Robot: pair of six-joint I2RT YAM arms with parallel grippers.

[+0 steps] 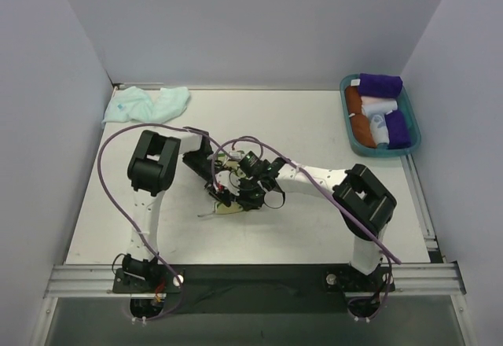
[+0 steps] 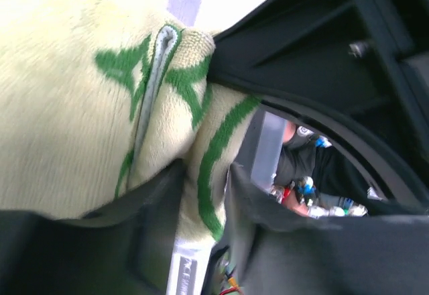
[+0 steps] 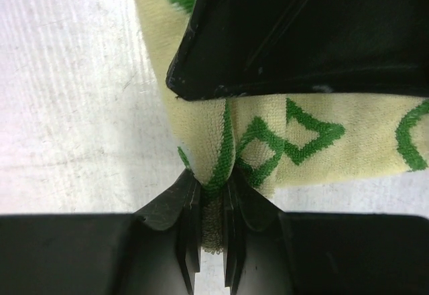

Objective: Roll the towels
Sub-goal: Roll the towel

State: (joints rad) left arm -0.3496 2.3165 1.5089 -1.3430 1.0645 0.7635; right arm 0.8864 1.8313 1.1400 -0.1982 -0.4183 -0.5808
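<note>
The pale yellow towel (image 1: 228, 211) with green marks lies bunched at mid-table under both grippers. My left gripper (image 1: 219, 191) is opening with a fold of this towel (image 2: 80, 107) between its fingers (image 2: 154, 214); the cloth fills the gap in the left wrist view, where the left gripper (image 2: 204, 201) sits at the bottom. My right gripper (image 1: 240, 194) meets it from the right. In the right wrist view my right gripper (image 3: 213, 198) is shut on a green-striped edge of the yellow towel (image 3: 315, 141). The mint-aqua towel (image 1: 145, 104) lies crumpled at the back left corner.
A teal basket (image 1: 344, 104) at the back right holds purple (image 1: 380, 84), orange (image 1: 357, 122) and white (image 1: 380, 126) rolls. The left arm's black body (image 3: 301, 33) hangs close over the right gripper. Grey walls enclose the table on three sides.
</note>
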